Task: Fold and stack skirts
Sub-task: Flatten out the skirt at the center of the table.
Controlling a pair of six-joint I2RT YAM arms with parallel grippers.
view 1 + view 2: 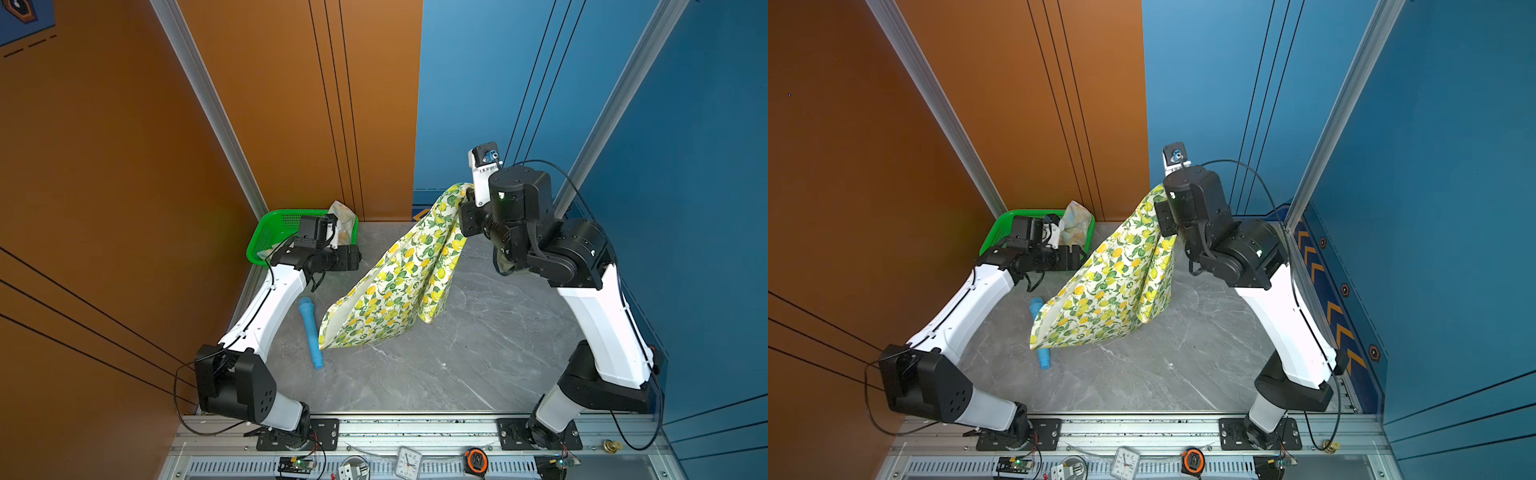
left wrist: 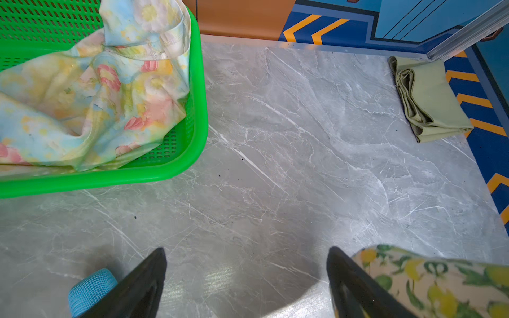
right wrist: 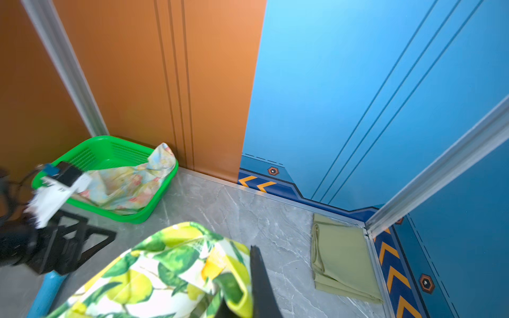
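My right gripper (image 3: pixel 242 291) is shut on the top edge of the lemon-print skirt (image 1: pixel 399 282), holding it high over the middle of the table. The cloth hangs in the air, its lower corner above the table near the blue toy. My left gripper (image 2: pixel 246 253) is open and holds nothing; it hovers low over bare table between the basket and the lemon skirt (image 2: pixel 440 280). The pastel flower skirt (image 2: pixel 96 96) lies crumpled in the green basket. The olive-green skirt (image 3: pixel 344 256) lies folded in the table's far right corner.
The green perforated basket (image 1: pixel 266 232) stands in the far left corner against the orange wall. A light-blue microphone toy (image 1: pixel 309 332) lies on the grey marble table (image 1: pixel 457 353) beside the left arm. Walls close the back and both sides.
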